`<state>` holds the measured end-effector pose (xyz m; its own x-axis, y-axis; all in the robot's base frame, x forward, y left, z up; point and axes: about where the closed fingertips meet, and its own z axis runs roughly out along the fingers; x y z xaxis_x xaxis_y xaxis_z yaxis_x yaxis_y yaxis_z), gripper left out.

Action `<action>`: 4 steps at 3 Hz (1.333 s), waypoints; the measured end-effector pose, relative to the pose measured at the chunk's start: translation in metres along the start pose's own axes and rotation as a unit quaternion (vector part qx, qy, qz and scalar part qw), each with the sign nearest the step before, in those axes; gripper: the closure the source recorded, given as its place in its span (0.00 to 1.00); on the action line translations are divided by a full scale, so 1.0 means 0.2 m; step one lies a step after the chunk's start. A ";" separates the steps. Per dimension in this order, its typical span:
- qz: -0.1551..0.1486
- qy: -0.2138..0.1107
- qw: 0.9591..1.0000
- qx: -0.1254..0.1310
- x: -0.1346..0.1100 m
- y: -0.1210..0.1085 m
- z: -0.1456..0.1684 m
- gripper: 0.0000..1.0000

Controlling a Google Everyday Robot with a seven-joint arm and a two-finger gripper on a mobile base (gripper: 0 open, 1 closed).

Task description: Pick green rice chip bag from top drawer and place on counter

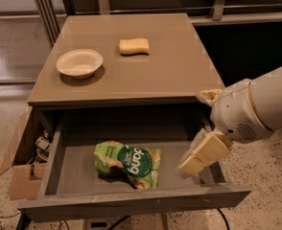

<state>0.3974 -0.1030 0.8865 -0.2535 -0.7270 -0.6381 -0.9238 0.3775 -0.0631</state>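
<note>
The green rice chip bag (128, 163) lies flat on the bottom of the open top drawer (131, 202), a little left of its middle, label up. My gripper (194, 131) is at the drawer's right end, to the right of the bag and apart from it. It is open and empty. One tan finger (204, 155) reaches down into the drawer. The other finger (208, 96) is level with the edge of the counter (174, 66).
A white bowl (79, 63) stands on the counter's left side and a yellow sponge (134, 46) lies at its back middle. An open cardboard box (21, 176) sits on the floor left of the drawer. A dark railing runs behind the table.
</note>
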 end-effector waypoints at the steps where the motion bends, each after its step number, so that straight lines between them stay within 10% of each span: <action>1: 0.013 0.012 1.000 0.003 0.03 0.01 0.13 0.00; 4: 0.083 -0.001 0.994 0.068 0.08 -0.02 0.61 0.00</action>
<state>0.4320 -0.0459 0.7828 -0.3990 -0.6469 -0.6498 -0.8214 0.5671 -0.0602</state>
